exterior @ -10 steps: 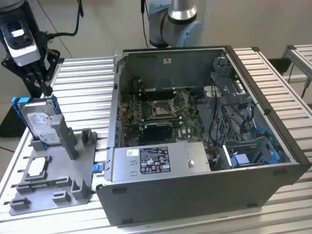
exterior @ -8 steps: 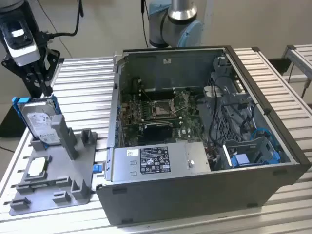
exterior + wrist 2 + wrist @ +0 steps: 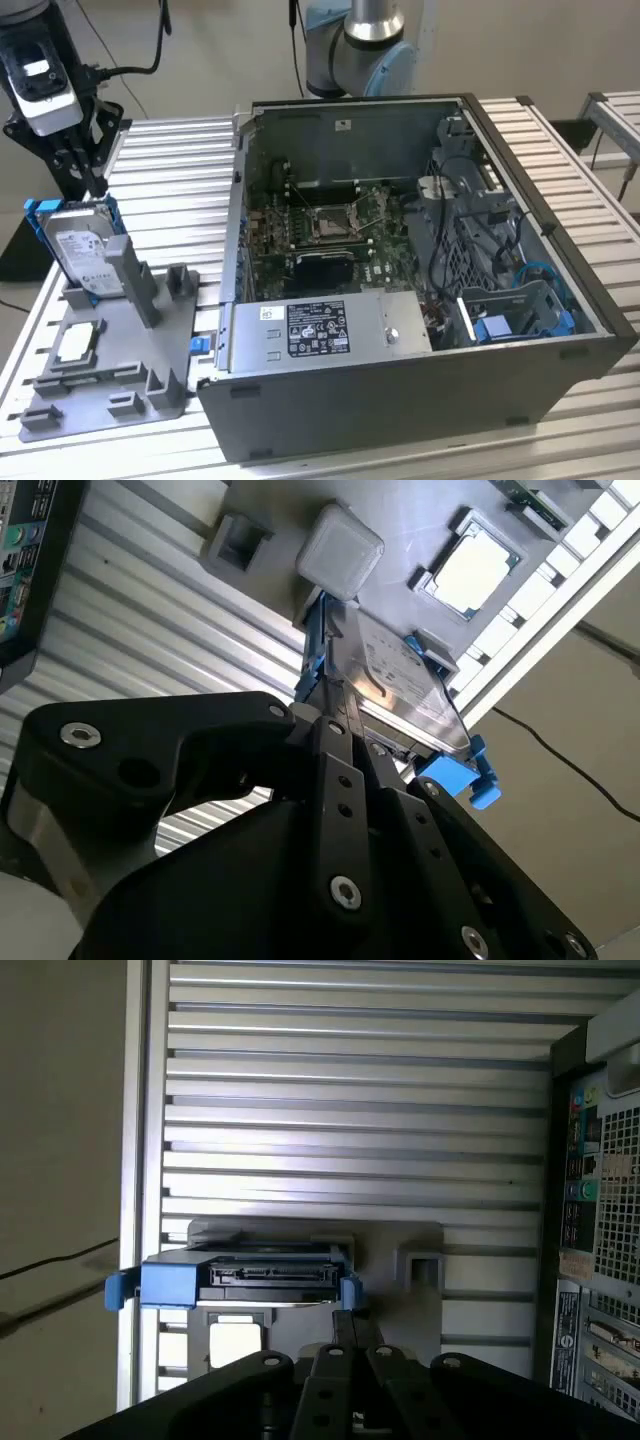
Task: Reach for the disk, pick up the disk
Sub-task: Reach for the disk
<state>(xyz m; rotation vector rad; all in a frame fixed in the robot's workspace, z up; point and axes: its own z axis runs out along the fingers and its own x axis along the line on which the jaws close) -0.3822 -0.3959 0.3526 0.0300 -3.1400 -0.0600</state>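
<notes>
Where the disk (image 3: 82, 250) stands on edge in the grey holder (image 3: 105, 378) by the surface's (image 3: 180, 170) edge on the exterior view's left, the claw (image 3: 90, 183) hangs just above its top edge; whether open or closed, I cannot tell.

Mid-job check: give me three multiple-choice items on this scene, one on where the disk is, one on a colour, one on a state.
1. Where is the disk?
A. inside the computer case
B. in the gray fixture, on the exterior view's left of the case
C. on top of the case

2. What colour is the disk's bracket?
A. red
B. blue
C. yellow

3. The computer case is:
A. open
B. closed
C. upside down

Answers:
1 B, the disk stands on edge in the fixture.
2 B, the first wrist view shows the bracket blue.
3 A, the board lies exposed.
</notes>
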